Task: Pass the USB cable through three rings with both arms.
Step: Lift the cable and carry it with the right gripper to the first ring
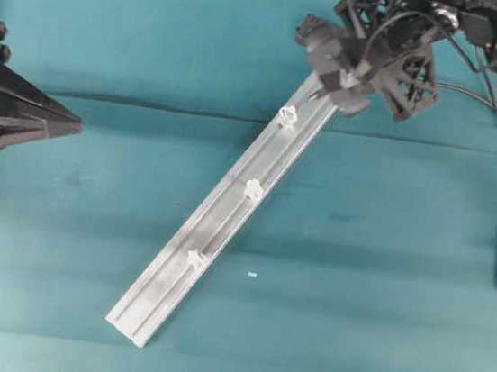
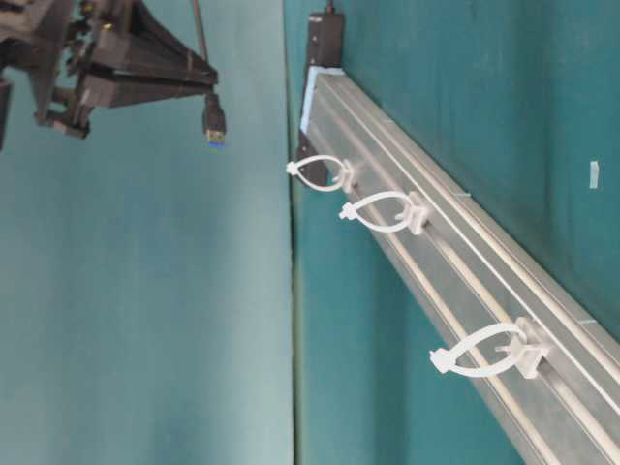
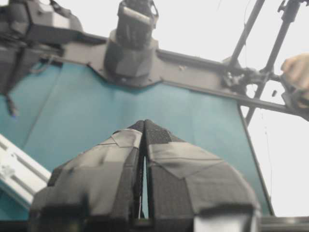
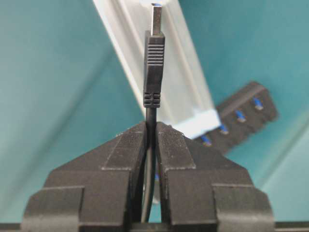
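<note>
Right wrist view shows the right claw clamped on the USB cable, its two dark jaws pressed against the thin cord just below the ribbed black plug. The plug stands straight up out of the jaws, its metal tip pointing away from the camera toward the silver aluminium rail beyond. Past the near end of that rail lies a black multi-port hub with blue sockets, blurred.

From overhead, the right claw hangs over the upper end of the rail, which runs diagonally across the teal desk. The three rings are spaced along the rail, white loops on small mounts; none has the cable through it. The table-level view shows the plug in the air, apart from the nearest ring.

At the left edge of the overhead view sits the left claw, well apart from the rail. Its own wrist view shows the taped jaws of this claw closed together, holding nothing.
</note>
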You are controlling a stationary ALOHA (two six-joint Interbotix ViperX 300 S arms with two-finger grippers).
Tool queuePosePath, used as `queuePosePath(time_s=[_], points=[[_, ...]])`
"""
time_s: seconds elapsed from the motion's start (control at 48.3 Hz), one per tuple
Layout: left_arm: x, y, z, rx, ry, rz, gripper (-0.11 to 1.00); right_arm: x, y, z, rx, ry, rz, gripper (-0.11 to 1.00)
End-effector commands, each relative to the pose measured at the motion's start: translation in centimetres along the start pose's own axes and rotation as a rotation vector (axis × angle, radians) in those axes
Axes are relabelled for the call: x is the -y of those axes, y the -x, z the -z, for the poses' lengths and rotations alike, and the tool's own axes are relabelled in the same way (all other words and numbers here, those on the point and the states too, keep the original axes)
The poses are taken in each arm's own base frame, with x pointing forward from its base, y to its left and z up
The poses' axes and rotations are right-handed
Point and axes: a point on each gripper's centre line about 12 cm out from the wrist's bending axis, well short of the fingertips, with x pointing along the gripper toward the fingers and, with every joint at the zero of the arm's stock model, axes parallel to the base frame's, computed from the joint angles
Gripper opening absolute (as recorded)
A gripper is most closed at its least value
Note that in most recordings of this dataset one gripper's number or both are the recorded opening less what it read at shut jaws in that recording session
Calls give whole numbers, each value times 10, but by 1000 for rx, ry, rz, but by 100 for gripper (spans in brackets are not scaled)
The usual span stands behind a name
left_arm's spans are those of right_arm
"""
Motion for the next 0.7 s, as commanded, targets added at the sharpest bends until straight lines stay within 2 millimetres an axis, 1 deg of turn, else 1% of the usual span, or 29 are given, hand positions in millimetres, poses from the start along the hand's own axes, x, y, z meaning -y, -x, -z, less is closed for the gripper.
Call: queuePosePath(time_s=[0.0, 0.103, 0.124, 0.207, 0.31, 0.435, 0.538, 0.683], points=[[1, -7, -5, 10, 3, 3, -1, 10, 0, 15, -4, -9, 36, 7], [1, -12, -6, 9, 5, 3, -1, 16, -4, 34, -23, -41, 35, 7], [1, -13, -5, 7, 5, 2, -1, 17, -7, 37, -30, -47, 27, 7], [1, -18, -2, -6, 5, -1, -1, 17, -13, 46, -45, -39, -2, 7], [-1, -23, 1, -20, 5, -7, -1, 18, -23, 51, -57, 18, -39, 7], [-1, -25, 0, -23, 5, -8, -1, 24, -33, 54, -60, 78, -48, 7], [0, -25, -2, -17, 6, -6, -1, 30, -40, 56, -64, 74, -53, 7], [1, -26, -6, 2, 12, -2, -1, 29, -49, 55, -61, 73, -69, 7]])
